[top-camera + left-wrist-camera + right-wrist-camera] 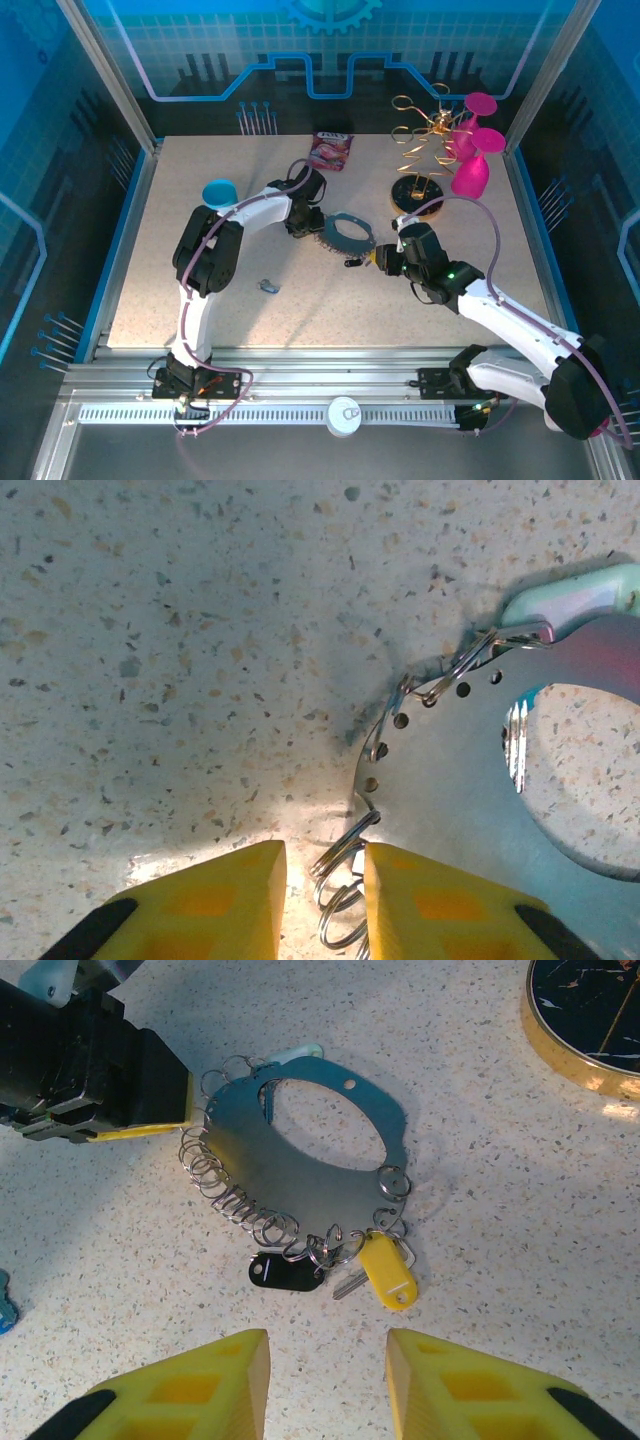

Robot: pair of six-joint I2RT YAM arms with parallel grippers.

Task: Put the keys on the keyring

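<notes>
Straddling edge rings (345,842) of the keyring (290,1185) with left gripper (320,858) (clamped or not, unclear) — right gripper (328,1345) gaping near keys (385,1272).

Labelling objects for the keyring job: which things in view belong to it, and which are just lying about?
Job:
- keyring
- black key and yellow key, at the keyring's edge
- blue key, loose on the table
- left hand, right hand

Lying about:
- blue cup
- pink packet
- gold wire rack
- pink goblets
</notes>
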